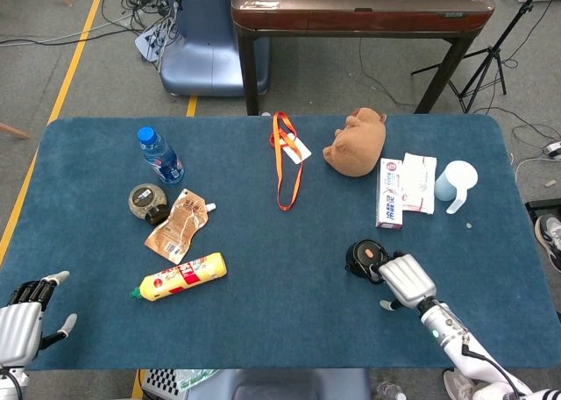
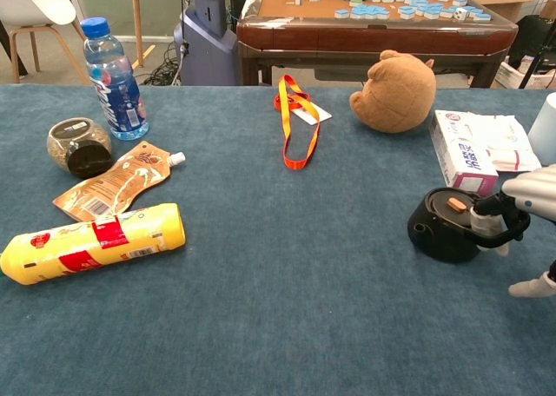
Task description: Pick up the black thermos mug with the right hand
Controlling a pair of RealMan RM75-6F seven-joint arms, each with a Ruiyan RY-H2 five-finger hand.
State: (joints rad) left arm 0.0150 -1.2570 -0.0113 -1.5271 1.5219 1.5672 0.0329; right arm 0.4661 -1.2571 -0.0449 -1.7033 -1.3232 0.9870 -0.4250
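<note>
Black thermos mug [image 1: 362, 257] [image 2: 449, 226] upright, table's right.

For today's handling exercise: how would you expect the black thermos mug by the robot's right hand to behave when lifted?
The black thermos mug looks rigid and squat, so it probably won't flex or tip easily. Its smooth, slightly glossy shell may be slippery. The right hand has fingers at its handle, so it might swing if lifted from there. Its weight depends on contents, which the closed lid hides.
</note>
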